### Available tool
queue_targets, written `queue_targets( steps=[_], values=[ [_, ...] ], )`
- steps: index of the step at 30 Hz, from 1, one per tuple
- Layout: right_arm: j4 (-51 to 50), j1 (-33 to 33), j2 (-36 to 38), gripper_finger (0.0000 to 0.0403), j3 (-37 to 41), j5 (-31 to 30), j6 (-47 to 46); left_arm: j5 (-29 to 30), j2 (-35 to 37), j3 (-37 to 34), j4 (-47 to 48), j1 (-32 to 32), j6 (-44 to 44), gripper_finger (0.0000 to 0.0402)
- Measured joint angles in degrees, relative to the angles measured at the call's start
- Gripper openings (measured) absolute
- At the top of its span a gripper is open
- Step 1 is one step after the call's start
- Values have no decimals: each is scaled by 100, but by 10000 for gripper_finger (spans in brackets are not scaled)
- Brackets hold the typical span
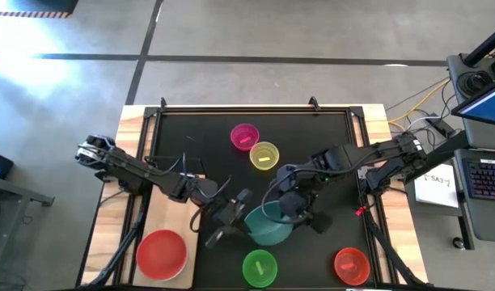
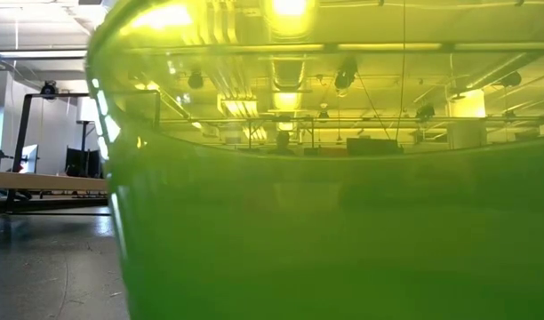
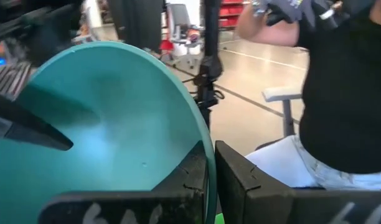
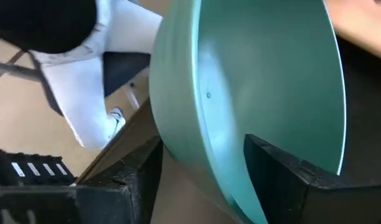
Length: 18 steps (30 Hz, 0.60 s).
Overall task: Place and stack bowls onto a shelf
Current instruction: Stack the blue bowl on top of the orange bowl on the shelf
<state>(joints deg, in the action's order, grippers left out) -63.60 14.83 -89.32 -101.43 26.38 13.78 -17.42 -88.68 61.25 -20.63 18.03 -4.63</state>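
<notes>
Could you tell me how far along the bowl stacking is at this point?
Done: only the big red bowl sits on the shelf. In hand: the teal bowl, its rim pinched by the left gripper. Left on the mat: the magenta, yellow, green and small red bowls.

A bowl (image 1: 269, 225) sits mid-mat (image 1: 328, 137) between 2 hands, left hand (image 1: 246, 212) and right hand (image 1: 280, 212).

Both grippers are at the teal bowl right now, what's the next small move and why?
Probably draw the open right gripper back: the left gripper pinches the teal bowl, and the shelf with the big red bowl lies on the left arm's side.
</notes>
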Motion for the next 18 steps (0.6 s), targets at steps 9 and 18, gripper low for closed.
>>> queue_targets(
  steps=[9, 18],
  values=[
    [-1234, -4, -1, 222, -449, -1426, -667, 31, 0, 0, 108, -618, 669, 3],
    [-2300, -20, -7, 222, -1268, -2570, -974, 33, 0, 22, -170, -1099, 1177, 4]
  ],
)
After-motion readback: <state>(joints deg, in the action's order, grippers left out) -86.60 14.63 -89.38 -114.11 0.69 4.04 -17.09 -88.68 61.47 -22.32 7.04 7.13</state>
